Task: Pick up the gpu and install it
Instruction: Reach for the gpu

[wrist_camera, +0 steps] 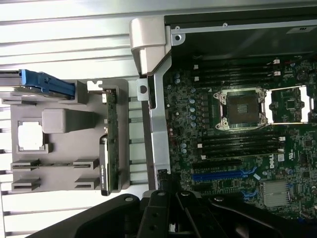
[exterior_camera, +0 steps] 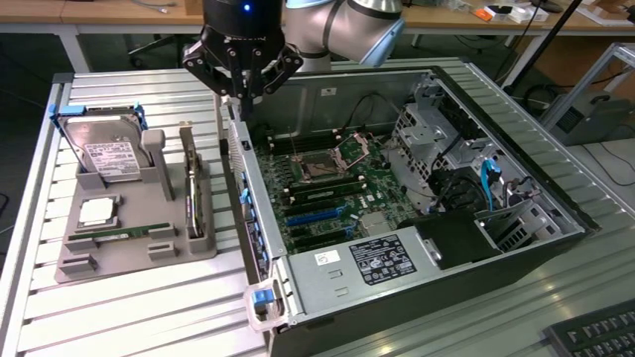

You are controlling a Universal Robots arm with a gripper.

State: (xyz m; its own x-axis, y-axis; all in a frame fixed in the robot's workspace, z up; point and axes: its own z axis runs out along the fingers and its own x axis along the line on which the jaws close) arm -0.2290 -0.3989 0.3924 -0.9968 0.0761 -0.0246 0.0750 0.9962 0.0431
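The black gripper (exterior_camera: 242,95), its fingers pressed together, hangs above the open computer case (exterior_camera: 328,93) at its wall on the exterior view's left, while the gpu (exterior_camera: 192,195) stands edge-on in the grey holder (exterior_camera: 134,260) on the slatted bench (exterior_camera: 129,312), near the hard drive (exterior_camera: 107,155).

Workcell as I see it: slatted metal table (exterior_camera: 129,312), wooden desks (exterior_camera: 89,13) behind, dark floor (exterior_camera: 15,149) between.
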